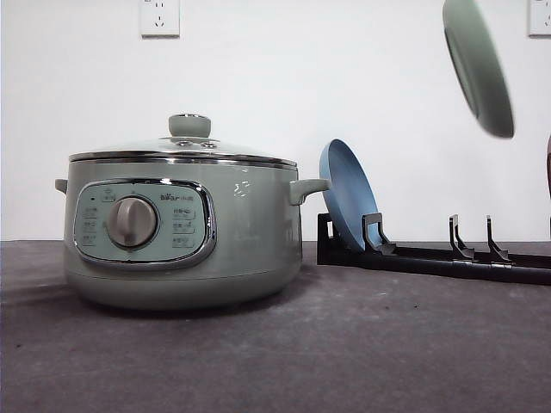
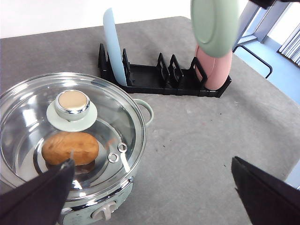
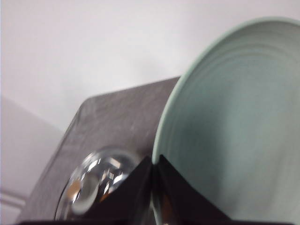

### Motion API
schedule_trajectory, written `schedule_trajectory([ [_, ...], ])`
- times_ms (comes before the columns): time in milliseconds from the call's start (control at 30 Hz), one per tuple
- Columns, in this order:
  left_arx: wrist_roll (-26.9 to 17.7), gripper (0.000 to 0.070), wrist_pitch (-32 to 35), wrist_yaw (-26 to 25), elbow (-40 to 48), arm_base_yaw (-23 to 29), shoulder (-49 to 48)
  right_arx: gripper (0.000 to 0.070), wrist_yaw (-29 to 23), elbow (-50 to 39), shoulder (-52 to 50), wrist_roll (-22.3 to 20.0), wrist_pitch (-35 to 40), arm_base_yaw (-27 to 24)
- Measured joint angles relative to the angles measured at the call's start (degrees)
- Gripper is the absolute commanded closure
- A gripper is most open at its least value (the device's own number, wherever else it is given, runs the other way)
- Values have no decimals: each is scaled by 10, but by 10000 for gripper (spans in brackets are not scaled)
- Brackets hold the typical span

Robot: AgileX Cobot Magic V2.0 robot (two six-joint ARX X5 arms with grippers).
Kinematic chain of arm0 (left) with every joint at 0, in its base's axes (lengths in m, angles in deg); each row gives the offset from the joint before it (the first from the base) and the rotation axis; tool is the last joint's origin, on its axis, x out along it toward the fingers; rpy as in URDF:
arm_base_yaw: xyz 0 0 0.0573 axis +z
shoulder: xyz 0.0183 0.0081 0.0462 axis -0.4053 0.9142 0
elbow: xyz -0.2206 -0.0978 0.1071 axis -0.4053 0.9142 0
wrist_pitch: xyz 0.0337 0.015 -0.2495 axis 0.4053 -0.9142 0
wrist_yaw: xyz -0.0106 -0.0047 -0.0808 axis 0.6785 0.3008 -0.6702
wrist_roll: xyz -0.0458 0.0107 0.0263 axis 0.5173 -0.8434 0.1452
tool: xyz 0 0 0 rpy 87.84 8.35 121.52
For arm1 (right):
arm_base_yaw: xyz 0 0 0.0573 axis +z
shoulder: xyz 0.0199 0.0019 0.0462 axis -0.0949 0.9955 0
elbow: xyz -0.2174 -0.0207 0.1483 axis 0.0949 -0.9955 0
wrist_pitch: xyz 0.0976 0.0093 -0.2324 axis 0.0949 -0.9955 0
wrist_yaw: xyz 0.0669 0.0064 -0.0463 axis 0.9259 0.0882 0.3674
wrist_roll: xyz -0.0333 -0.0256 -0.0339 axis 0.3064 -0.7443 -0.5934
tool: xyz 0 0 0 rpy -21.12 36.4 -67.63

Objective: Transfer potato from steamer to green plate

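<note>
The steamer [image 1: 181, 232] stands on the left of the table with its glass lid [image 2: 70, 126] on. Through the glass I see the potato [image 2: 70, 148] lying inside. My left gripper [image 2: 152, 161] hovers open above the steamer's near side, fingers wide apart and holding nothing. The green plate [image 1: 479, 64] hangs tilted in the air high at the right, above the rack. In the right wrist view my right gripper [image 3: 153, 187] is shut on the rim of the green plate [image 3: 234, 126], and the steamer's lid [image 3: 101, 180] shows far below.
A black plate rack [image 1: 430, 258] stands right of the steamer, with a blue plate [image 1: 346, 191] upright in its left end. A pink plate [image 2: 218, 70] stands in its other end. Bare grey tabletop [image 1: 344, 344] lies in front.
</note>
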State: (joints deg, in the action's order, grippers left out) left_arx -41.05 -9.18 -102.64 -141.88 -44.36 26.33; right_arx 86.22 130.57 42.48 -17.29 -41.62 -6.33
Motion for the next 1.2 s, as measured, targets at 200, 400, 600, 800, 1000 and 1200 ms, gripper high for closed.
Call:
schedule_trajectory([
  [200, 0, 0, 0, 0, 0, 0, 0, 693, -10, 0, -88, -84, -133, 36],
  [400, 0, 0, 0, 0, 0, 0, 0, 693, -77, 0, -150, -157, -249, 99],
  [600, 0, 0, 0, 0, 0, 0, 0, 694, -176, 0, -182, -191, -332, 197],
  [800, 0, 0, 0, 0, 0, 0, 0, 694, -263, -7, -194, -189, -347, 295],
  [1000, 0, 0, 0, 0, 0, 0, 0, 694, -350, -79, -192, -164, -345, 404],
  [1200, 0, 0, 0, 0, 0, 0, 0, 694, -422, -175, -190, -126, -312, 506],
])
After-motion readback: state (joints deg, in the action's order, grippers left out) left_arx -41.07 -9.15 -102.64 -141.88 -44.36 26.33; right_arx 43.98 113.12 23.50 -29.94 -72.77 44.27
